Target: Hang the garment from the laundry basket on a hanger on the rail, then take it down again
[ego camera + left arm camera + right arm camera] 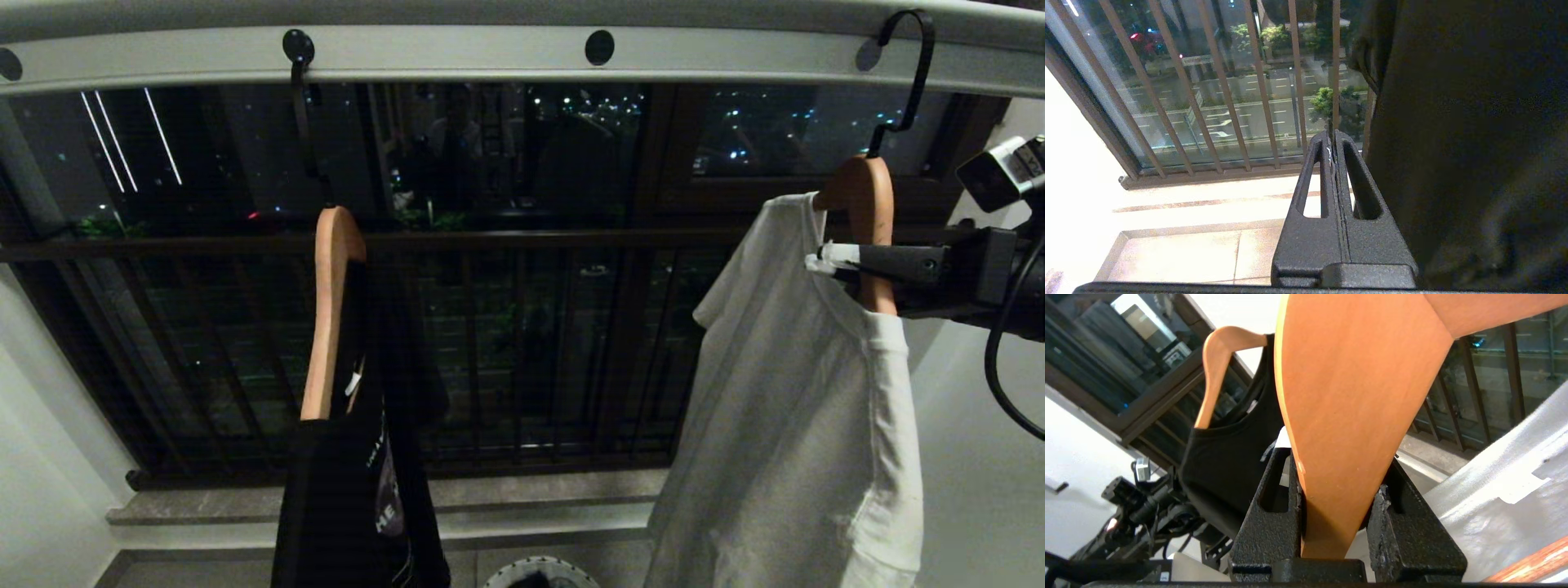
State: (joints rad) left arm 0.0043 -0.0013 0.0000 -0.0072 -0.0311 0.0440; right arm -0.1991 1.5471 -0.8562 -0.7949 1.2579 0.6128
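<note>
Under rail, right gripper jaws clamp hanger.

The long pale grey metal rail carries one of two wooden hangers. One hanger bears a black garment; the other hanger bears a white T-shirt.

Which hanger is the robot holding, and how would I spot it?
Find the long pale grey rail with round holes across the top. Of two wooden hangers with black hooks, only the left one hangs from it. The one you want is on the right, the wooden hanger wearing a white T-shirt, with the right gripper clamped on it; the other hanger carries a black shirt.
</note>
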